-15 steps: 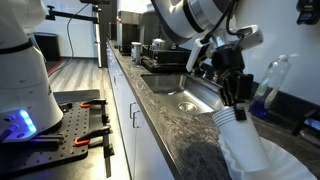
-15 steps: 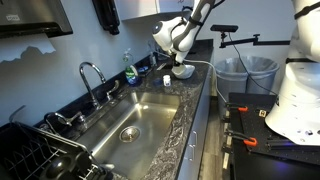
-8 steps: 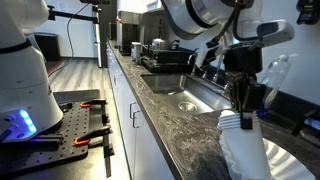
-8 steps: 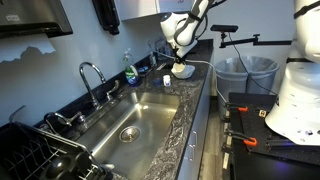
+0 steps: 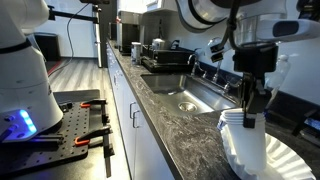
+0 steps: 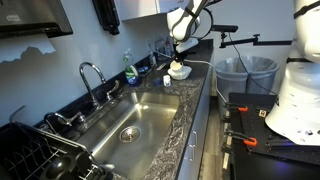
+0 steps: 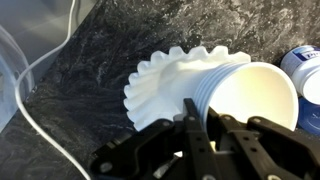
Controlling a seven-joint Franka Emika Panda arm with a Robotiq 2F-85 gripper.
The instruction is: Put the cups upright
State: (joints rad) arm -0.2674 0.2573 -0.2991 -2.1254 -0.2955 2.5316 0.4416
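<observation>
The stack of white cups point(image 5: 237, 140) stands nearly upright, mouth up, at the near end of the dark stone counter. It rests on or just over a wide fluted paper bowl point(image 5: 283, 162); I cannot tell which. My gripper point(image 5: 249, 108) reaches down from above and is shut on the stack's rim. In the wrist view one finger is inside the cups' mouth point(image 7: 248, 92) and one outside, at the gripper point(image 7: 203, 128), with the fluted bowl point(image 7: 160, 80) behind. In an exterior view the gripper point(image 6: 181, 55) and the cups point(image 6: 180, 71) are small at the counter's far end.
A steel sink point(image 6: 140, 115) with a tap point(image 6: 90, 75) takes the counter's middle. A clear bottle with blue liquid point(image 6: 130, 70) stands behind it. A blue and white container point(image 7: 302, 65) sits beside the cups. A white cable runs over the counter.
My gripper has swung from tilted to nearly vertical, turning the cup stack from leaning to close to upright. The fluted bowl stays in place.
</observation>
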